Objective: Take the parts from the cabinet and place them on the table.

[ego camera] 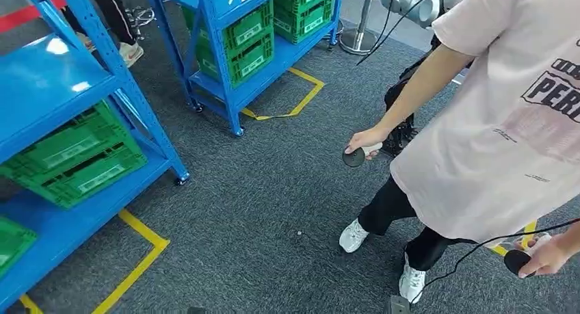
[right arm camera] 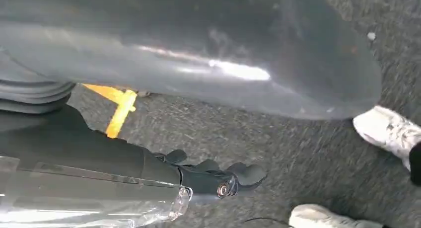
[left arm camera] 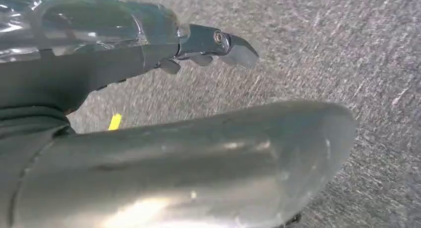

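On the pale pink shirt of a person standing at the right of the head view, dark letters "PER" can be read, cut by the picture's edge; the smaller print below is too small to tell. White labels are seen on the green crates, but their writing cannot be read. Two blue racks are counted, with crates on their shelves; no loose parts can be made out. Yellow tape lines are laid on the grey carpet. A dark round controller is held in each of the person's hands. The left hand and the right hand are held over the carpet, fingers extended and apart, nothing in them. Two white shoes are seen near the right hand.
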### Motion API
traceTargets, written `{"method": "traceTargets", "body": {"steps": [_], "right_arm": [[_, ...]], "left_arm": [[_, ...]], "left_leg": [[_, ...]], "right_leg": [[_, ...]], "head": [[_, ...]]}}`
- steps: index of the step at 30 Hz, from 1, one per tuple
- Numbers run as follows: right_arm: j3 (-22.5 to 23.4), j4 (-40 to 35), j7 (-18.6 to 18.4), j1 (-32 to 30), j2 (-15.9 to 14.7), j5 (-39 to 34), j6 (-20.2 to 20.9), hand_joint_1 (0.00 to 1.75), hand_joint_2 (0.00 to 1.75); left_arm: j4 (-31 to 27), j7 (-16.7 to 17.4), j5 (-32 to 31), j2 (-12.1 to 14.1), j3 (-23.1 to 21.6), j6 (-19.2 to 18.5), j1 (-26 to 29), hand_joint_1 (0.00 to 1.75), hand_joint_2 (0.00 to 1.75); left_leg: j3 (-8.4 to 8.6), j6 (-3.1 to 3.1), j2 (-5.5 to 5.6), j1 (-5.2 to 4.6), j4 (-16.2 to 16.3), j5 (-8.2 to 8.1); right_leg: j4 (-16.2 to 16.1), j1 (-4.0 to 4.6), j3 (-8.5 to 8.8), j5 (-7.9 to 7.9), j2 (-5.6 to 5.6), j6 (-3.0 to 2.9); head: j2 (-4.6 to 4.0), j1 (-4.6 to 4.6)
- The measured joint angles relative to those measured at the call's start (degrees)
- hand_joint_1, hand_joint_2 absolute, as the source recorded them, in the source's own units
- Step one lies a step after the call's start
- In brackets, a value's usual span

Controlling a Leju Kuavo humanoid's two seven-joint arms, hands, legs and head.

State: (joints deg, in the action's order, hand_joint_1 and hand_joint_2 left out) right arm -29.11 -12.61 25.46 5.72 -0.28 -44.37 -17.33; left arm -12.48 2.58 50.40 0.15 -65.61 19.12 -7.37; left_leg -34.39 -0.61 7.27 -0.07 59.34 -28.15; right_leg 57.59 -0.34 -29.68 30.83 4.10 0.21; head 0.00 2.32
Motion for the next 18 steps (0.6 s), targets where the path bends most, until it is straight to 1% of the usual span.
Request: {"method": "traceTargets", "body": {"steps": [1, 2, 3, 4, 5, 6, 7, 8, 9, 10, 11, 12, 13, 14, 15, 16, 17, 18], "right_arm": [[0.0, 0.0, 0.0, 0.0, 0.0, 0.0, 0.0, 0.00, 0.00], [0.0, -0.1, 0.0, 0.1, 0.1, 0.0, 0.0, 0.00, 0.00], [0.0, -0.1, 0.0, 0.3, 0.2, 0.0, 0.0, 0.00, 0.00], [0.0, -0.1, 0.0, 0.3, 0.2, 0.0, 0.0, 0.00, 0.00], [0.0, -0.1, 0.0, 0.1, 0.2, 0.0, 0.1, 0.00, 0.00], [0.0, -0.1, 0.0, -0.1, 0.2, 0.0, 0.2, 0.00, 0.00], [0.0, 0.0, 0.0, -0.3, 0.2, 0.0, 0.4, 0.00, 0.00], [0.0, 0.0, 0.0, -0.4, 0.2, -0.1, 0.6, 0.00, 0.00], [0.0, 0.0, 0.0, -0.4, 0.3, -0.1, 0.7, 0.00, 0.00], [0.0, -0.1, 0.0, -0.4, 0.3, -0.1, 0.8, 0.00, 0.00], [0.0, -0.1, 0.1, -0.3, 0.3, -0.1, 0.9, 0.00, 0.00], [0.0, -0.1, 0.1, -0.3, 0.3, -0.1, 0.9, 0.00, 0.00], [0.0, -0.1, 0.1, -0.3, 0.2, -0.1, 0.9, 0.00, 0.00], [0.0, -0.1, 0.2, -0.4, 0.2, -0.1, 1.0, 0.00, 0.00], [0.0, -0.1, 0.3, -0.4, 0.3, -0.2, 1.1, 0.00, 0.00], [0.0, -0.1, 0.4, -0.4, 0.3, -0.2, 1.2, 0.00, 0.00], [0.0, -0.1, 0.6, -0.3, 0.3, -0.2, 1.3, 0.00, 0.00], [0.0, -0.1, 0.7, -0.3, 0.3, -0.2, 1.4, 0.00, 0.00]], "left_arm": [[0.0, 0.0, 0.0, 0.0, 0.0, 0.0, 0.2, 0.00, 0.00], [0.0, 0.0, 0.0, 0.0, 0.0, 0.0, 0.3, 0.00, 0.00], [0.0, 0.0, 0.0, 0.1, 0.0, 0.0, 0.3, 0.00, 0.00], [0.0, 0.0, 0.0, 0.1, 0.0, 0.0, 0.2, 0.00, 0.00], [0.0, 0.0, 0.0, 0.2, 0.0, 0.0, 0.0, 0.00, 0.00], [0.0, 0.0, 0.0, 0.2, 0.0, -0.2, -0.1, 0.00, 0.00], [0.0, 0.0, -0.1, 0.2, 0.0, -0.4, 0.0, 0.00, 0.00], [0.0, 0.0, -0.1, 0.2, 0.0, -0.5, 0.1, 0.00, 0.00], [0.0, 0.0, -0.1, 0.2, 0.0, -0.5, 0.2, 0.00, 0.00], [0.0, 0.0, -0.1, 0.2, 0.0, -0.5, 0.2, 0.00, 0.00], [0.0, 0.0, -0.1, 0.3, 0.0, -0.5, 0.2, 0.00, 0.00], [0.0, 0.0, -0.2, 0.4, 0.0, -0.5, 0.1, 0.00, 0.00], [0.0, 0.0, -0.2, 0.4, 0.0, -0.6, 0.0, 0.00, 0.00], [0.0, -0.1, -0.2, 0.4, 0.0, -0.8, -0.1, 0.00, 0.00], [0.0, -0.1, -0.3, 0.3, 0.0, -1.0, -0.1, 0.00, 0.00], [0.0, -0.1, -0.3, 0.3, 0.0, -1.1, -0.1, 0.00, 0.00], [0.0, -0.1, -0.3, 0.3, 0.0, -1.2, 0.0, 0.00, 0.00], [0.0, -0.1, -0.3, 0.4, 0.0, -1.4, -0.1, 0.00, 0.00]], "left_leg": [[-0.08, 0.39, 0.61, 0.15, -0.2, 0.25], [-0.26, 0.73, 1.16, 0.00, -0.3, 0.42], [-0.61, 0.78, -2.99, -0.42, 0.7, -0.63], [-1.60, 1.19, -6.67, -0.49, 2.7, -2.55], [-3.33, 1.51, -7.28, -0.15, 6.3, -4.82], [-5.24, 1.76, -7.36, 0.14, 10.5, -6.85], [-7.01, 2.01, -7.34, 0.36, 14.4, -8.34], [-7.78, 2.29, -7.35, 0.60, 16.2, -8.39], [-7.08, 2.52, -7.46, 0.81, 15.1, -7.07], [-5.29, 2.68, -7.80, 0.98, 12.0, -4.99], [-2.45, 2.80, -8.90, 1.09, 7.1, -2.50], [0.32, 2.80, -11.35, 1.10, 2.4, -0.66], [1.38, 2.93, -14.87, 0.35, 0.2, -1.81], [1.27, 1.67, -14.06, 0.38, -0.1, -1.56], [1.08, 1.35, -13.39, 0.26, -0.1, -1.60], [0.96, 0.96, -12.41, 0.07, -0.1, -1.61], [0.87, 0.59, -11.50, 0.11, -0.2, -1.39], [0.90, 0.17, -10.54, 0.43, -0.4, -1.12]], "right_leg": [[-0.1, 0.08, 0.04, -0.12, -0.53, -0.18], [-0.7, -0.02, 0.13, -0.53, -1.16, -0.46], [-1.4, -0.22, 0.36, -1.03, -2.20, -0.64], [-1.8, -0.05, 0.45, -1.27, -2.58, -0.87], [-1.8, 0.00, 0.41, -1.28, -3.51, -1.06], [-1.8, 0.01, 0.38, -1.26, -4.35, -1.08], [-1.8, 0.00, 0.34, -1.21, -5.35, -1.10], [-1.8, -0.03, 0.33, -1.19, -6.14, -1.06], [-1.8, -0.11, 0.35, -1.12, -6.89, -0.95], [-1.7, -0.18, 0.40, -1.00, -7.48, -0.75], [-1.5, -0.26, 0.51, -0.83, -8.07, -0.49], [-1.3, -0.28, 0.67, -0.60, -8.57, -0.13], [-1.1, 0.15, 0.70, -0.26, -9.03, 0.38], [-0.7, 0.31, 0.74, 0.01, -9.62, 0.82], [-0.9, 0.36, 0.99, 0.06, -10.40, 0.97], [-1.1, 0.22, 1.22, 0.05, -11.20, 1.14], [-1.1, 0.15, 1.40, 0.19, -12.07, 1.48], [-0.8, -0.16, 1.32, 0.97, -10.98, 2.03]], "head": [[0.00, 0.02], [0.00, 0.00], [0.00, -0.26], [0.00, -1.00], [0.00, -1.47], [0.00, -1.60], [0.00, -1.66], [0.00, -1.86], [0.00, -2.16], [0.00, -2.49], [0.00, -2.62], [0.00, -2.73], [0.00, -3.06], [0.00, -3.26], [0.00, -2.64], [0.00, -2.40], [0.00, -2.51], [0.00, -2.49]]}}
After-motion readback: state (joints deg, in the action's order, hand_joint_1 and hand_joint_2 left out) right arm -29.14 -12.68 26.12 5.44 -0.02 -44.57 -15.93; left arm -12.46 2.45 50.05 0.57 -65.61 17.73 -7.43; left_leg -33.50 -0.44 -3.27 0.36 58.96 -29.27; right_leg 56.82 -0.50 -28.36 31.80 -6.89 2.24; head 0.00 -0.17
